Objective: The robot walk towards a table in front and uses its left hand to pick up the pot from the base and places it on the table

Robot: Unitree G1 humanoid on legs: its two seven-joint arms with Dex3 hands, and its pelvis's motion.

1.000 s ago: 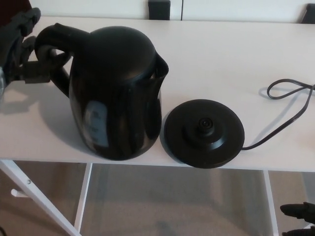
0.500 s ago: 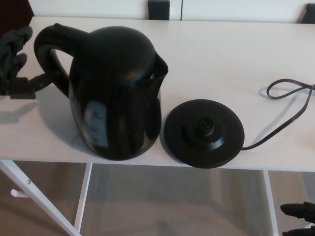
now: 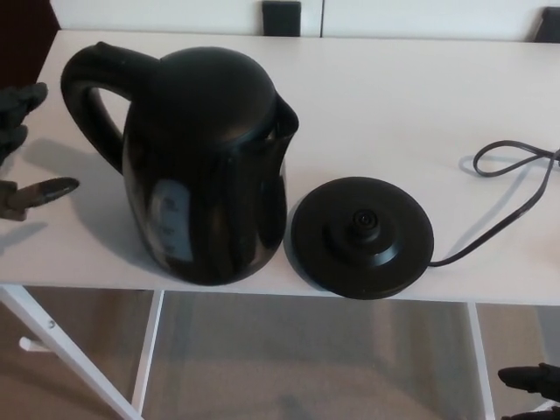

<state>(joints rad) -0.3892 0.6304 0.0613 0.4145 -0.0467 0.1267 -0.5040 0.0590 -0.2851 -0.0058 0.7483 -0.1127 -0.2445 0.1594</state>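
The pot (image 3: 206,166) stands upright on the white table (image 3: 420,96) near its front edge, off the base (image 3: 362,236) and just beside it on my left; I cannot tell whether the two touch. Its handle (image 3: 87,92) curves out toward my left hand (image 3: 13,131), which hangs at the table's left end, empty, fingers spread, clear of the handle with bare tabletop between. The base's cord (image 3: 516,188) loops away to the right. Two dark shapes sit at the far edge, one (image 3: 283,16) behind the pot. Only a bit of my right hand (image 3: 534,381) shows, low beneath the table; its state I cannot tell.
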